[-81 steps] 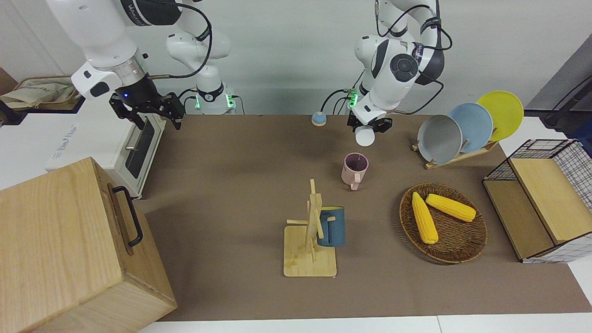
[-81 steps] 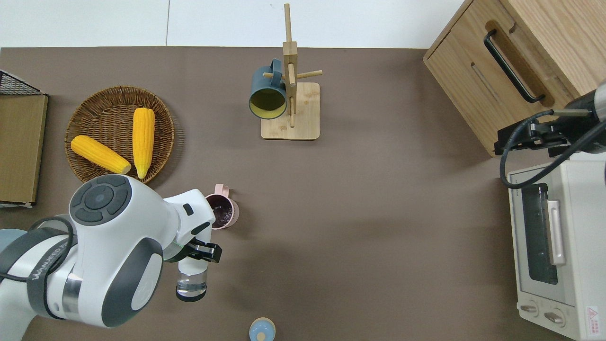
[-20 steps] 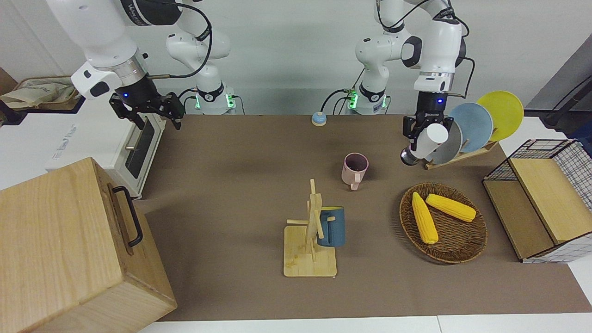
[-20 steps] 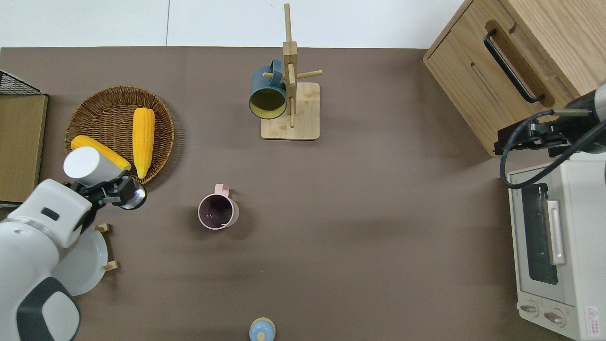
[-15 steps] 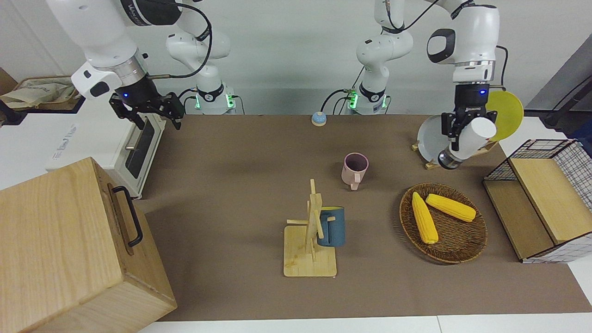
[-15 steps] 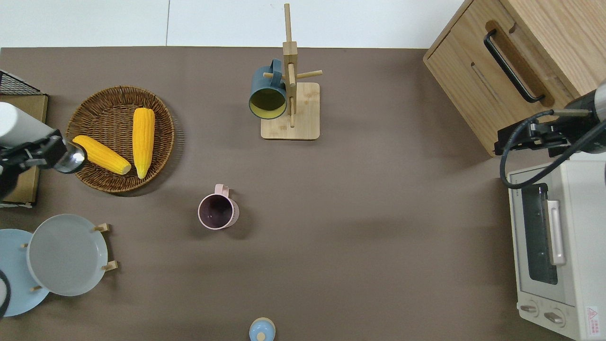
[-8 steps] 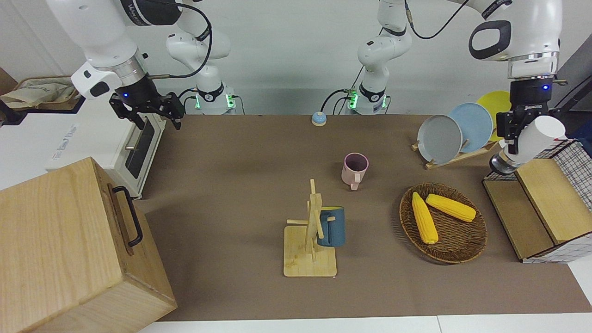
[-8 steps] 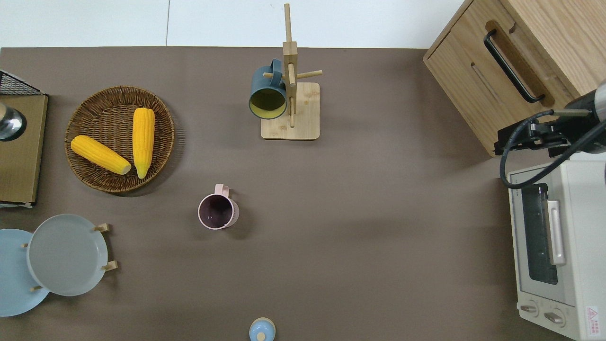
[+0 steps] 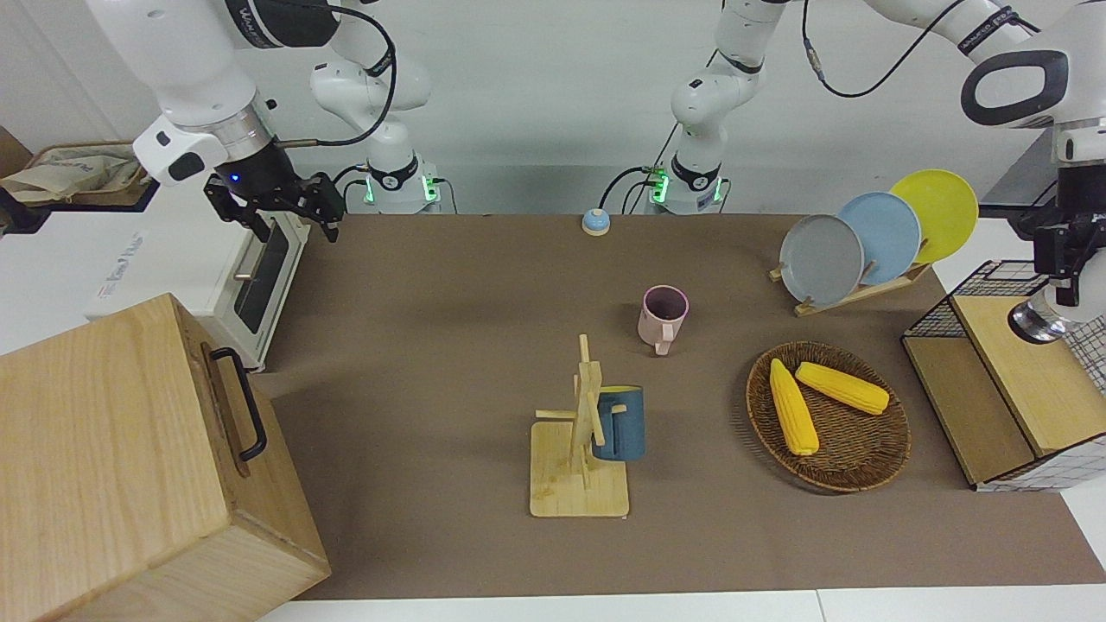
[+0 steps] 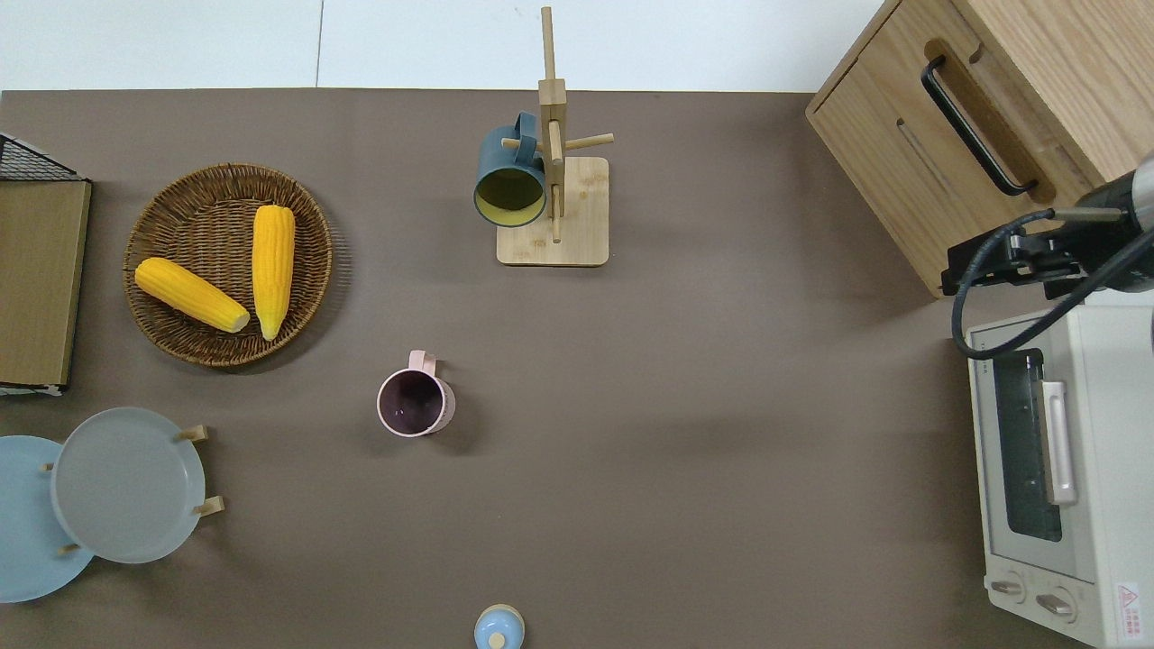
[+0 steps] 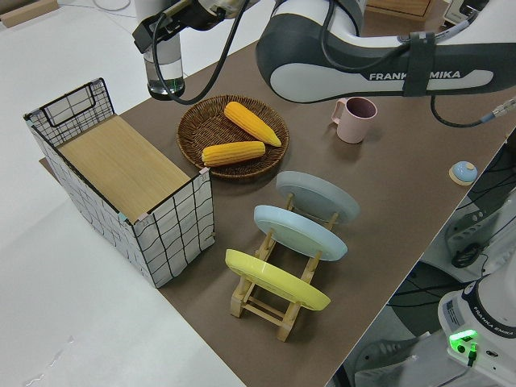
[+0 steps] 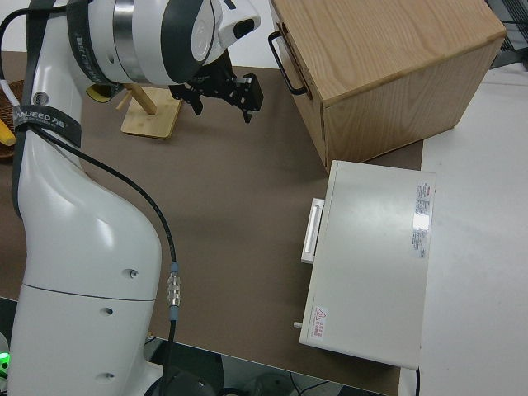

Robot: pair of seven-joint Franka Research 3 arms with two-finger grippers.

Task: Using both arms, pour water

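The left side view is the one that best shows the left end effector point(image 11: 165, 32) closed around a clear water bottle point(image 11: 164, 72). The bottle's long axis runs close to vertical, dark base down, with water visible in its lower part. It hangs between a wire-mesh crate with a wooden top point(image 11: 121, 165) and a round wicker basket point(image 11: 193, 133) holding two yellow corn cobs point(image 11: 242, 137). In the front view the same end effector point(image 9: 1064, 272) and bottle point(image 9: 1039, 320) sit at the picture's edge. There the bottle's upper part is cut off, and only its shiny base shows against the crate's wooden top point(image 9: 1020, 371). The overhead view misses this end effector and the bottle altogether. It does look straight into the pink mug point(image 10: 415, 403), which stands upright near the middle of the brown worktop point(image 10: 721, 406). The mug's mouth faces up, its handle points away from the robots, and its inside is dark; whether it holds water cannot be made out. The mug point(image 9: 664, 318) is well apart from the bottle. The right arm is parked, and its end effector point(image 9: 295, 226) has its fingers spread open, which the right side view point(image 12: 223, 103) also shows.
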